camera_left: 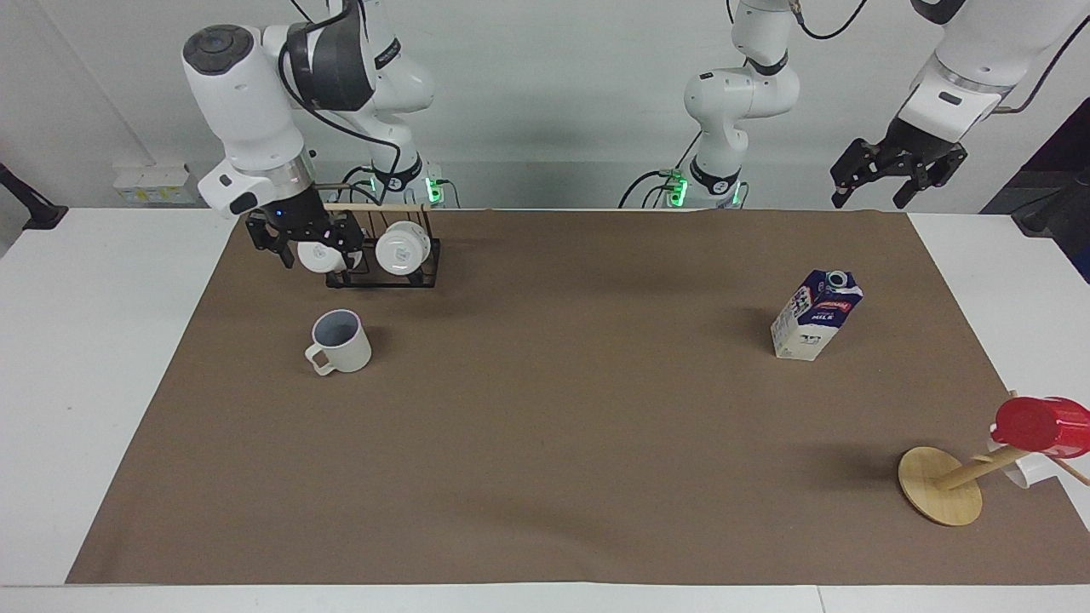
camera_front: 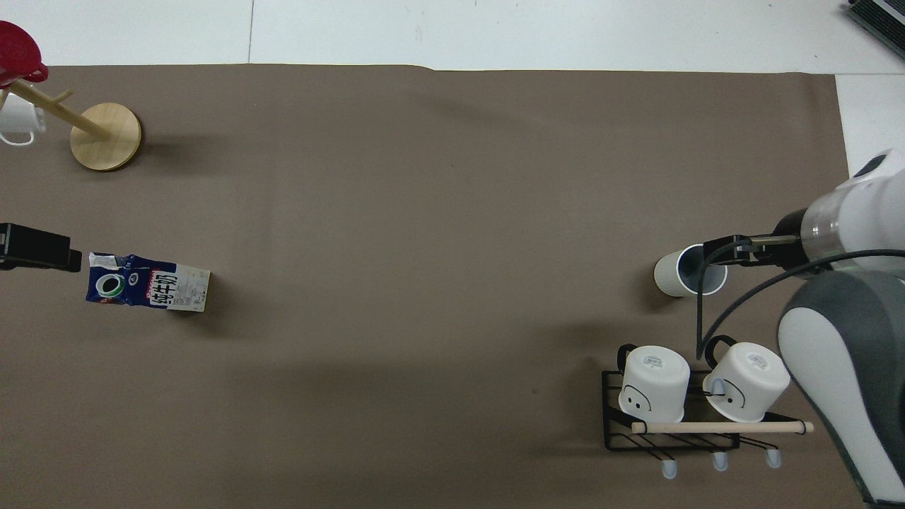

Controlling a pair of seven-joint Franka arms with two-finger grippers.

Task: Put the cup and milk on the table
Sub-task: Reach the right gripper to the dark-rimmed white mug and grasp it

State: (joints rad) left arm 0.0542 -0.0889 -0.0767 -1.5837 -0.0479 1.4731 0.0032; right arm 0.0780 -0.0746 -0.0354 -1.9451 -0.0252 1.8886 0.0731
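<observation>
The cream-white cup (camera_left: 341,342) stands upright on the brown sheet of the table (camera_left: 545,477), toward the right arm's end, handle away from the robots. In the overhead view my right gripper (camera_front: 728,251) covers part of the cup (camera_front: 679,274). In the facing view the right gripper (camera_left: 311,251) is open and hangs above the cup, level with the rack, not touching it. The milk (camera_left: 816,315) stands upright toward the left arm's end; it also shows in the overhead view (camera_front: 148,283). My left gripper (camera_left: 894,183) waits open, high beside the milk, and its tip shows in the overhead view (camera_front: 39,247).
A black wire rack (camera_left: 383,277) with two white mugs stands nearer to the robots than the cup; it also shows in the overhead view (camera_front: 672,438). A wooden mug tree (camera_left: 941,485) with a red cup (camera_left: 1039,426) stands at the left arm's end, farther out.
</observation>
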